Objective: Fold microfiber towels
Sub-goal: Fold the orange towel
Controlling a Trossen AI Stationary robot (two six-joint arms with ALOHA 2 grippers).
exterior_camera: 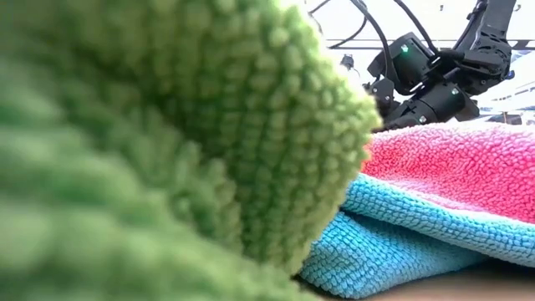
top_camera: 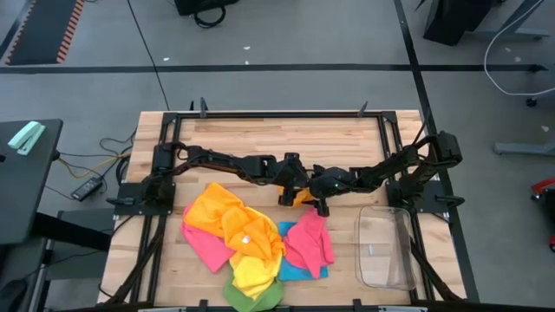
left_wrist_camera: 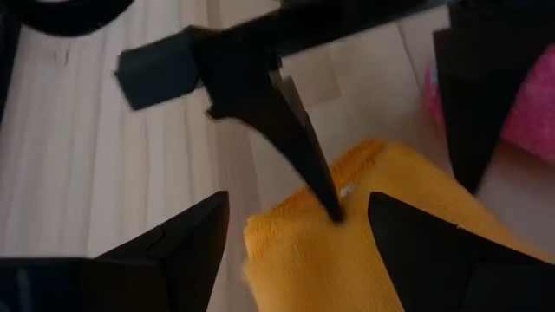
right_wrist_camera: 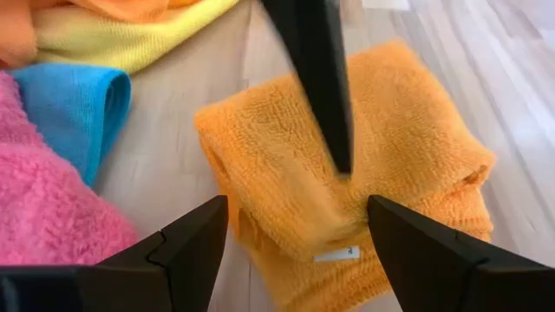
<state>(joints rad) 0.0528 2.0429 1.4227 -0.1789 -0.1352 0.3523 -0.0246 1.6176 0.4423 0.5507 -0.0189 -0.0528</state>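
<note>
Wooden worktop (top_camera: pixel 260 143): clear rectangular plastic bin (top_camera: pixel 386 248) sits empty, both grippers, left gripper (top_camera: pixel 286 194) and right gripper (top_camera: pixel 314 201), spread wide over the folded orange microfiber towel (right_wrist_camera: pixel 347 173), its small white tag (right_wrist_camera: pixel 336 254) unreadable.

fuzzy looped-pile cloth: folded orange towel (right_wrist_camera: pixel 347 165), green towel (exterior_camera: pixel 167 125); pale matt wood table (top_camera: pixel 260 139); clear glossy plastic bin (top_camera: pixel 386 247).

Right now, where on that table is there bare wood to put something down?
Free: the far strip of the table behind both arms, and the near-left corner beside the towel pile. Crowded: the middle, where both open grippers meet over a folded orange towel, and near right, taken by the clear bin.
</note>
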